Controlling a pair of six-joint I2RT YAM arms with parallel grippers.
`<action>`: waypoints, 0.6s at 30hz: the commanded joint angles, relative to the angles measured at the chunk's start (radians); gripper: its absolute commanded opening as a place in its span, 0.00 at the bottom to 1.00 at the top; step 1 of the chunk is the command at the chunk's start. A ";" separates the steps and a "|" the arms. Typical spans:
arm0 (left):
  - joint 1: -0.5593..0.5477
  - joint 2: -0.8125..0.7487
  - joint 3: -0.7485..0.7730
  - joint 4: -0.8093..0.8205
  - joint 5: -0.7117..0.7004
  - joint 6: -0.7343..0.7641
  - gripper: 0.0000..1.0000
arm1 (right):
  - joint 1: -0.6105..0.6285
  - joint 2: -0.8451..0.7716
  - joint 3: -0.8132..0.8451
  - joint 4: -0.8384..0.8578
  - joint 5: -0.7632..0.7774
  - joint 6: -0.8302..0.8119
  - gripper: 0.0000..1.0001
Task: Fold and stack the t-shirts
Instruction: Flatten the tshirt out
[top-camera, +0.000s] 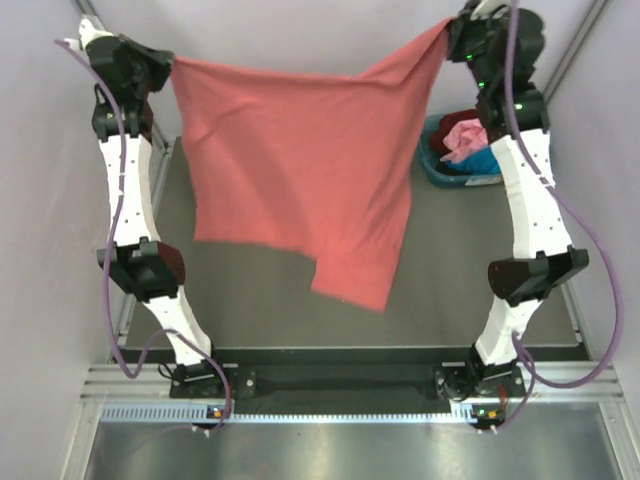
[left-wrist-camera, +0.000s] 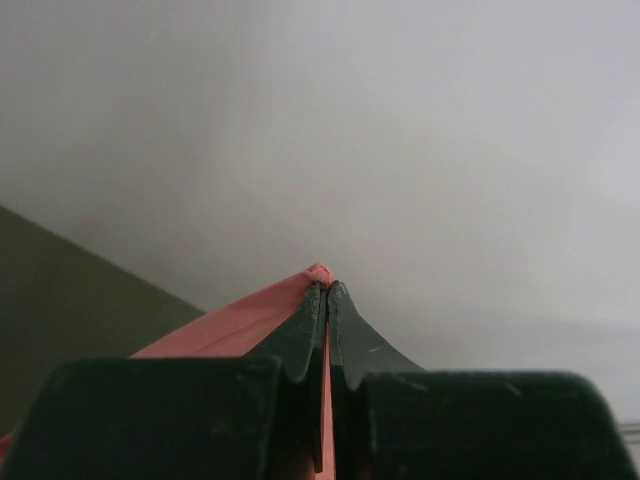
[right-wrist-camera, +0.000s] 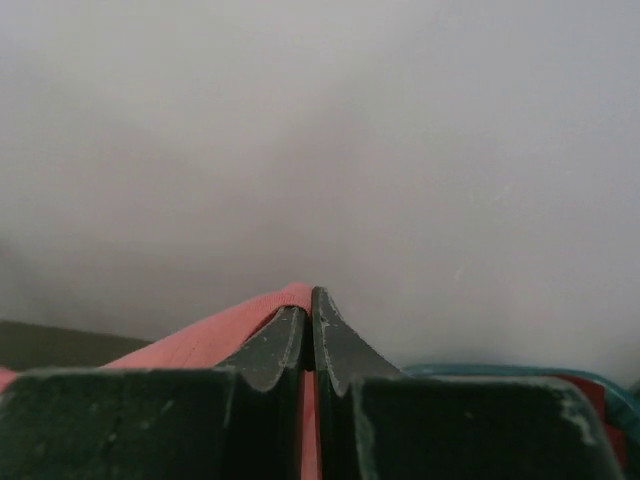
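The left gripper (top-camera: 168, 66) and right gripper (top-camera: 452, 32) each pinch a far corner of the big soft salmon-red t-shirt (top-camera: 300, 160), which hangs above the dark grey table (top-camera: 470, 290); lay it down slowly, pulled flat

Salmon-red t-shirt (top-camera: 300, 170) hangs spread in mid-air by two corners; pink t-shirt (top-camera: 462, 138) and blue t-shirt (top-camera: 482, 160) lie crumpled far right

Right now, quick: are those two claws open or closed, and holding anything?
Left gripper: closed, pinching one top corner of the salmon-red t-shirt.
Right gripper: closed, pinching the same shirt's other top corner.
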 joint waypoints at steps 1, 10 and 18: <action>0.034 -0.049 0.129 0.219 0.026 -0.054 0.00 | -0.096 -0.101 0.121 0.281 -0.131 0.155 0.00; 0.038 -0.342 -0.330 0.294 -0.020 0.066 0.00 | -0.135 -0.378 -0.278 0.173 -0.292 0.116 0.00; 0.046 -0.609 -0.791 0.256 -0.071 0.161 0.00 | -0.049 -0.662 -0.858 0.115 -0.392 0.117 0.00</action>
